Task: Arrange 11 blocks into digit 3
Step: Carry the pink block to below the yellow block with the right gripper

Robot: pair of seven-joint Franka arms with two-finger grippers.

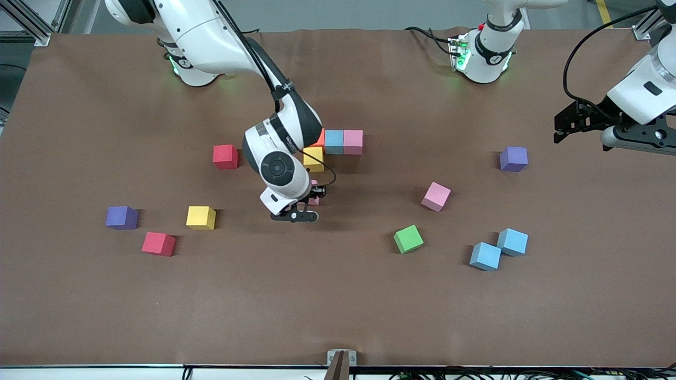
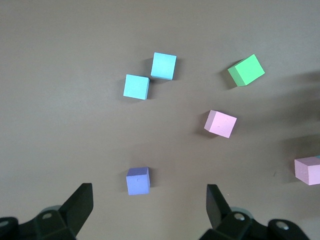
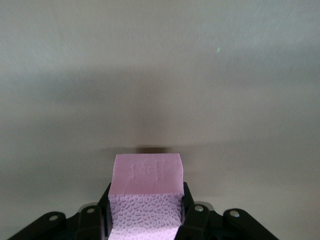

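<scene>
**A:** At the middle of the surface (image 1: pixel 369 306), what does the right claw (image 1: pixel 310 205) have?

**B:** It is clamped on a pink cube (image 1: pixel 315 193), just at six o'clock of the yellow cube (image 1: pixel 313 159) in the started figure. The right wrist view shows the cube squeezed between both fingers (image 3: pixel 190 210). I cannot tell whether it touches the surface.

**A:** And the figure itself?

**B:** It has four cubes so far. An orange cube (image 1: pixel 320 138), a light blue cube (image 1: pixel 334 141) and a second pink cube (image 1: pixel 353 142) touch in a row. The yellow cube touches the orange one at its six o'clock.

**A:** The left claw?

**B:** The left claw (image 1: pixel 561 126) waits in the air over the left arm's end of the surface, with its fingers (image 2: pixel 80 205) wide apart and holding nothing. One purple cube (image 1: pixel 513 158) lies under it.

**A:** Where are the loose cubes?

**B:** Taking the front view as a clock face centred on the figure:
- A loose pink cube (image 1: pixel 436 196) and a green cube (image 1: pixel 408 238) lie towards four and five o'clock.
- Two light blue cubes (image 1: pixel 485 256) meet at a corner, farther out towards four.
- A red cube (image 1: pixel 225 156) is at nine o'clock.
- A second yellow cube (image 1: pixel 200 217), a second red cube (image 1: pixel 158 244) and the other purple cube (image 1: pixel 121 217) lie towards eight, near the right arm's end.
</scene>
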